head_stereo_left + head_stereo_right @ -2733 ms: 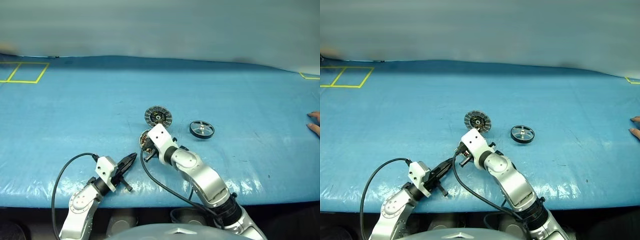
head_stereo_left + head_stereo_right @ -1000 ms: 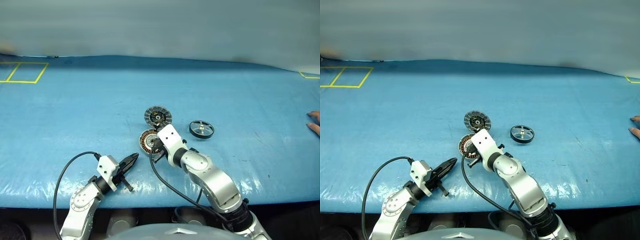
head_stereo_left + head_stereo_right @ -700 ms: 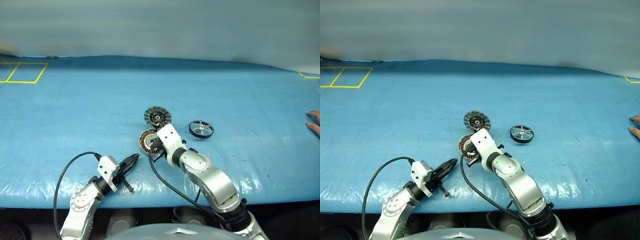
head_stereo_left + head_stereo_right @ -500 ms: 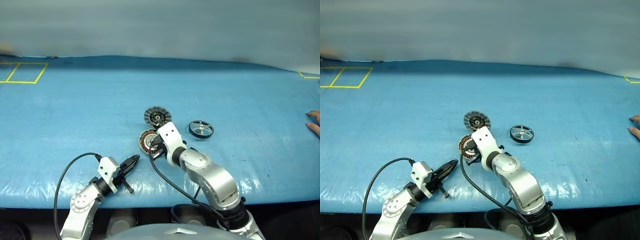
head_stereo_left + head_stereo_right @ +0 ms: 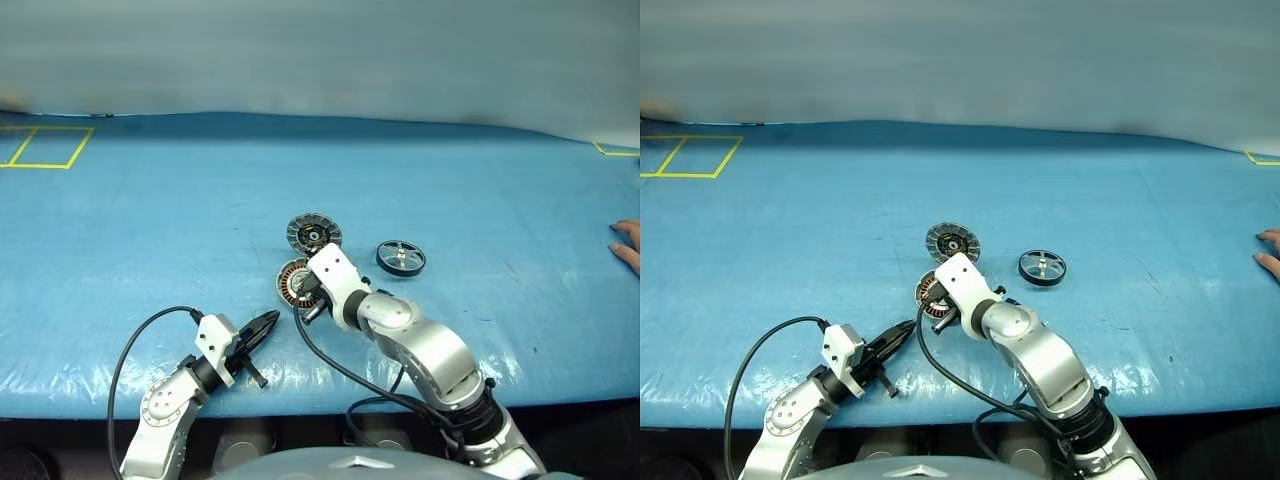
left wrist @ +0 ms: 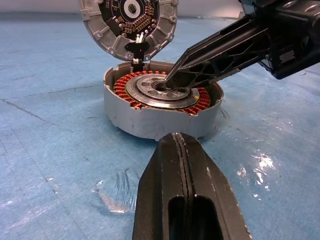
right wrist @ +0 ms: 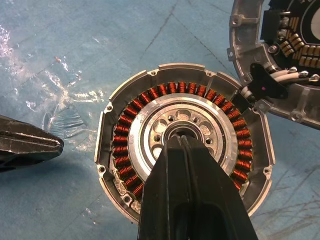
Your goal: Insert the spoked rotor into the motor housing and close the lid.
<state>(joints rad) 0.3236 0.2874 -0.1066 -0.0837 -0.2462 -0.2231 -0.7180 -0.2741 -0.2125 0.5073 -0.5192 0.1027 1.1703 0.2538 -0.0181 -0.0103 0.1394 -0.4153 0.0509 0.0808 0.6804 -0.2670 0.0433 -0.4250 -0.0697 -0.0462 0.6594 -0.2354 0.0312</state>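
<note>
The motor housing is a silver cup ringed with copper windings, lying at mid-table. My right gripper is shut, empty, angled down, with its tip on the housing's central hub. The lid rests just behind the housing, segmented inner face showing, joined to it by short wires. The spoked rotor, dark-rimmed with silver spokes, lies flat to the right of the lid. My left gripper is shut on nothing, level, pointing at the housing from the near left, a short way off.
A person's fingers rest on the blue table cover at the far right edge. Yellow tape squares mark the far left corner. The table's front edge runs close below both arms.
My right gripper has tipped more steeply downward, its tip staying at the housing's hub. The left arm has not moved.
</note>
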